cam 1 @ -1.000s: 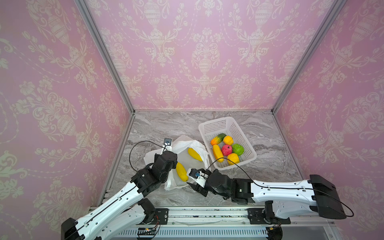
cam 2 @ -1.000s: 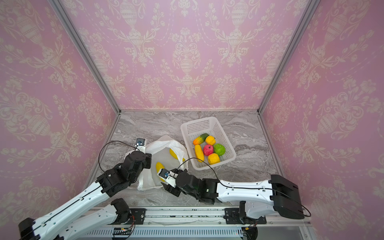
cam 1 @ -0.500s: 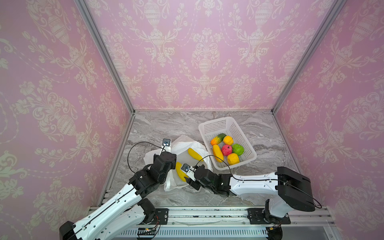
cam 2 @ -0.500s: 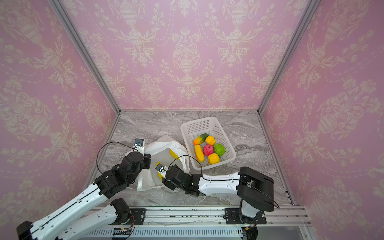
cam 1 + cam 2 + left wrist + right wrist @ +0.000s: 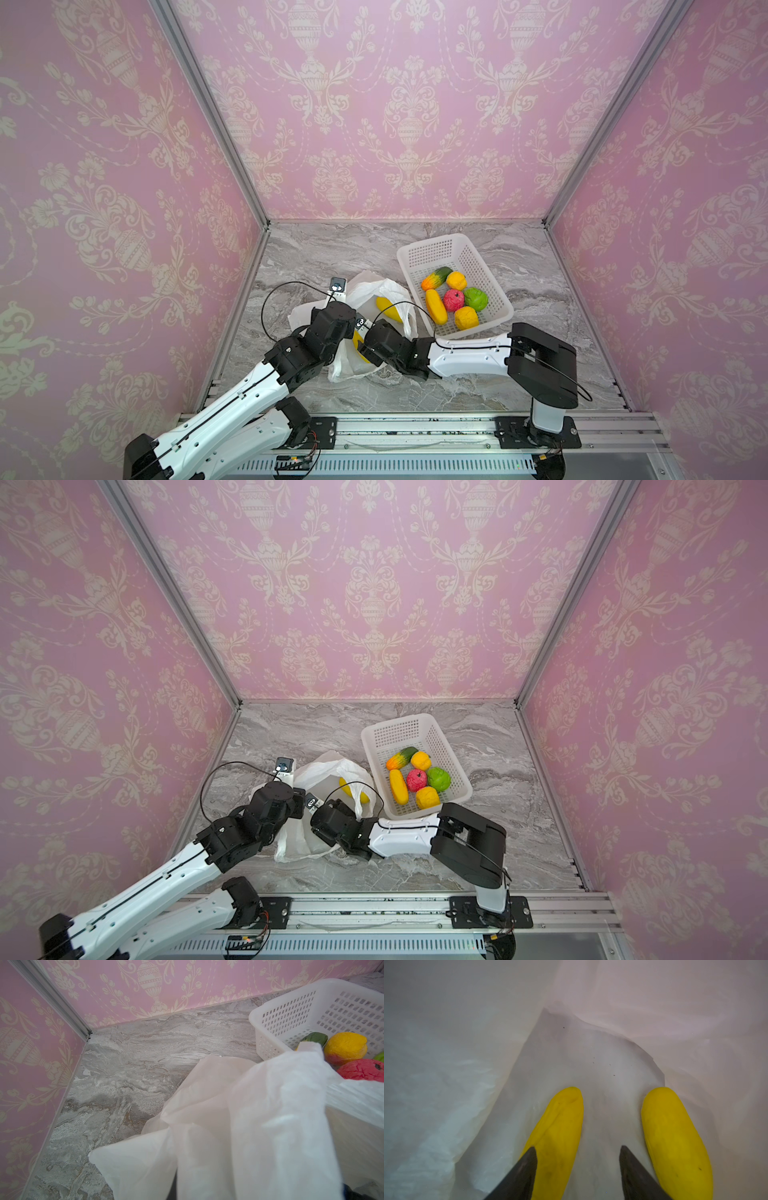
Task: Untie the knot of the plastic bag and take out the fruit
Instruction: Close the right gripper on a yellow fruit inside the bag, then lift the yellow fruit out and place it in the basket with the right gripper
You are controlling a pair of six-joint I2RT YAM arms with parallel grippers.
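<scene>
Left hand [image 5: 348, 323] clamped on bag [image 5: 376, 286] rim, holding mouth open near worktop [image 5: 478, 388] front edge. Right hand [image 5: 578, 1148] inside, jaws apart beside two yellow fruit [image 5: 560, 1126], lining up grab.

Grey marble tabletop [image 5: 332, 253] carries the plastic bag [image 5: 370, 286] and white basket [image 5: 432, 251].

The left arm [image 5: 249, 386] stretches diagonally toward the middle of the table, wrist bent down; the left pincer [image 5: 344, 319] is closed on the plastic bag [image 5: 374, 286]; the right arm [image 5: 469, 355] folds sharply at the elbow and runs low across toward it; the right pincer [image 5: 578, 1148] has its dark fingers [image 5: 521, 1176] spread apart.
</scene>
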